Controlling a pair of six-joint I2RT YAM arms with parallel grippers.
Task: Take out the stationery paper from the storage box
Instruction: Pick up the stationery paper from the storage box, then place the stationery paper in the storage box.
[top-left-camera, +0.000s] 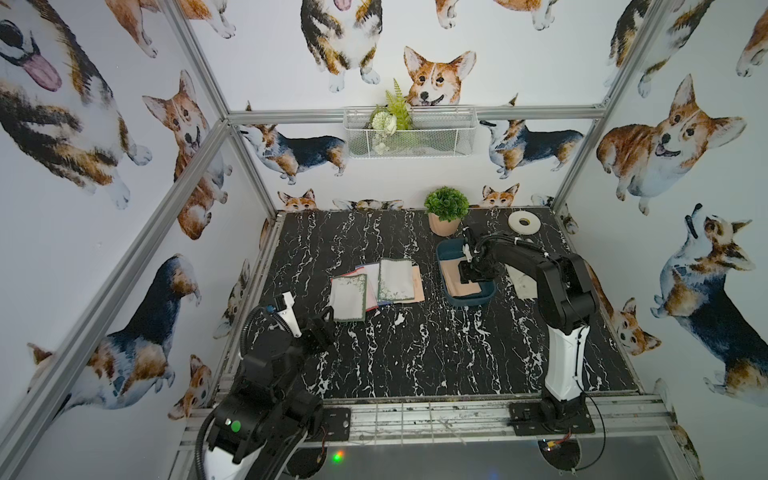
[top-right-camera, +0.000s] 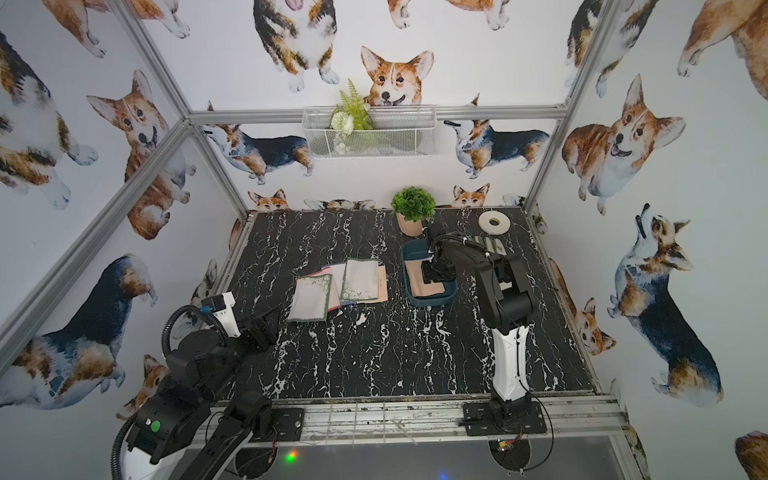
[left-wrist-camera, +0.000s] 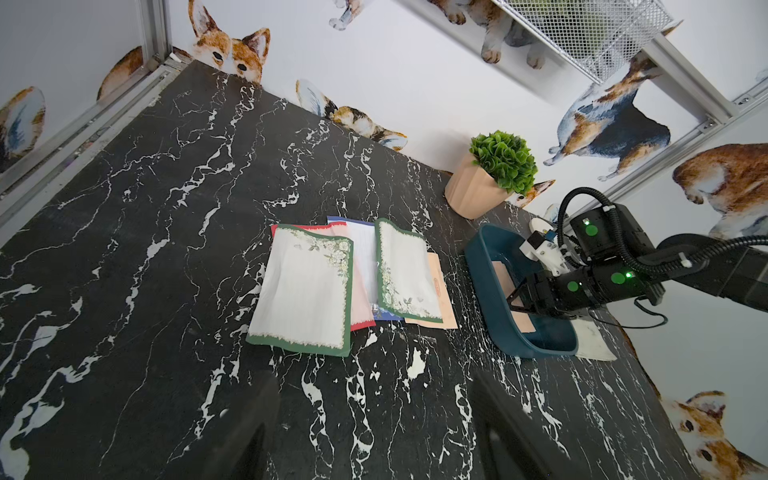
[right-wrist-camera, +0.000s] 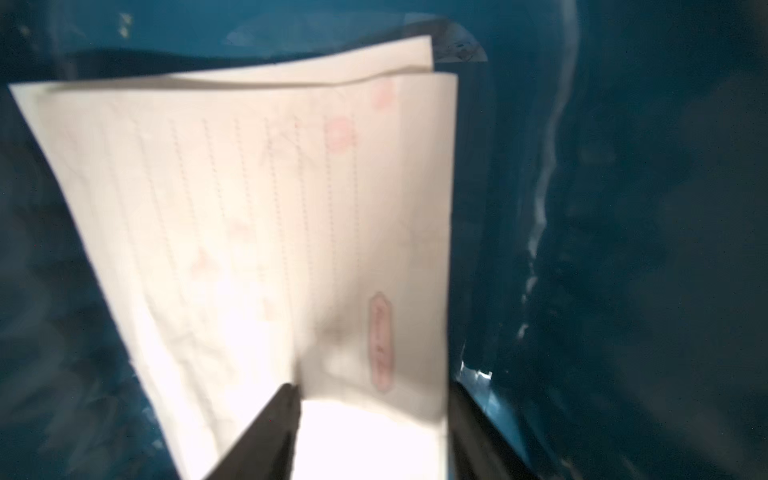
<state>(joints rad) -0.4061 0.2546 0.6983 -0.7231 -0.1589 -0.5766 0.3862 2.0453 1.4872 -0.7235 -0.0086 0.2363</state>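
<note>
R gripper (top-left-camera: 469, 275) is down inside the storage box (top-left-camera: 467, 300), on the peach stationery paper (right-wrist-camera: 249, 208).
In the wrist view its fingers (right-wrist-camera: 282, 419) stand part-way apart, w/ the upper peach sheet bulging up between them; if it is really clamped, I cannot tell. At least two peach sheets lie in the box, which sits at the far right of the table (top-left-camera: 415, 353), near a potted plant (top-left-camera: 446, 208). The bordered sheets (top-left-camera: 376, 286) (green, red & blue edges) lie fanned out on the table left of the box, not touching it. L gripper (left-wrist-camera: 374, 449) hangs over the near-left table, fingers spread, holding nothing.
</note>
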